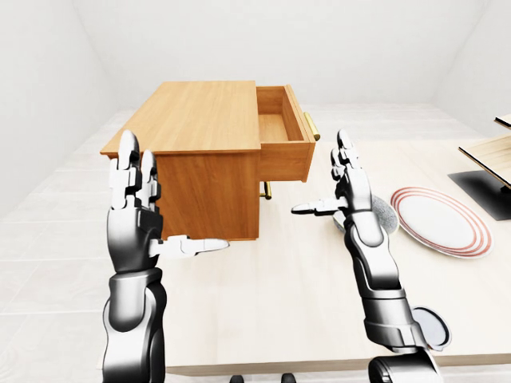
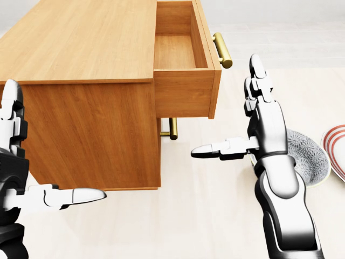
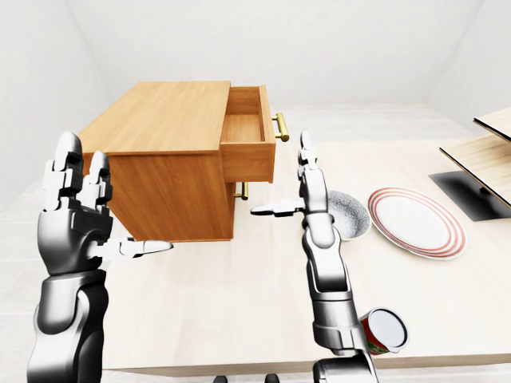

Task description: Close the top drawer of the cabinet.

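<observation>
A wooden cabinet (image 1: 200, 152) stands on the pale table (image 1: 295, 303). Its top drawer (image 1: 281, 132) is pulled out to the right and looks empty inside, with a brass handle (image 2: 222, 49) on its face. A second brass handle (image 2: 173, 128) shows below it. My right hand (image 2: 248, 121) is open, fingers upright and thumb pointing left, just right of and below the drawer face, apart from it. My left hand (image 1: 152, 211) is open, raised at the cabinet's near left corner, touching nothing.
A grey patterned bowl (image 3: 347, 214) sits right behind my right forearm. A white plate with red rings (image 1: 441, 222) lies to the right. A can (image 3: 383, 331) stands near the table's bottom edge. A wooden rack on a dark base (image 1: 489, 163) is at far right.
</observation>
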